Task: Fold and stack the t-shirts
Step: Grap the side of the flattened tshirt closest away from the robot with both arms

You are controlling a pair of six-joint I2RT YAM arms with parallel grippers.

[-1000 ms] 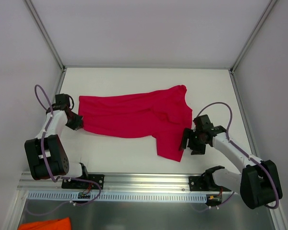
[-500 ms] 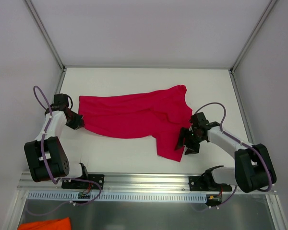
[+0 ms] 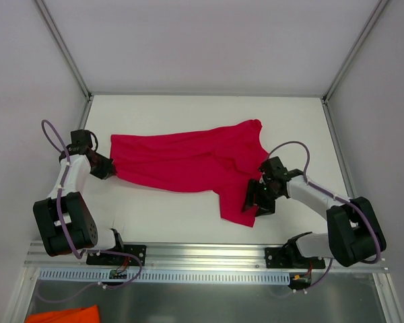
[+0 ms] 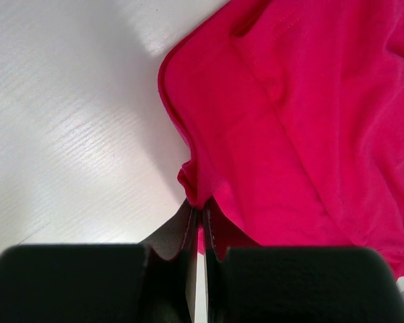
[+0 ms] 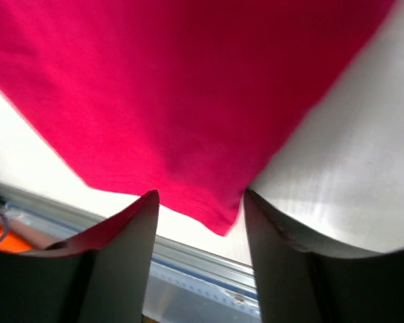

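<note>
A crimson-red t-shirt [image 3: 188, 165] lies spread and rumpled across the white table, with one corner hanging toward the near edge. My left gripper [image 3: 106, 168] is shut on the shirt's left edge; in the left wrist view the fabric [image 4: 289, 114] bunches into the closed fingertips of the gripper [image 4: 200, 210]. My right gripper [image 3: 256, 198] is open at the shirt's near right corner. In the right wrist view that corner [image 5: 188, 108] lies between the spread fingers of the gripper [image 5: 200, 202], the fabric tip near the right finger.
White walls with metal posts [image 3: 64, 47] enclose the table. An aluminium rail [image 3: 202, 252] runs along the near edge. An orange cloth [image 3: 60, 315] lies below the rail at the bottom left.
My right gripper has moved left onto the shirt's near right corner. My left gripper has shifted slightly left and up, holding the shirt's edge.
</note>
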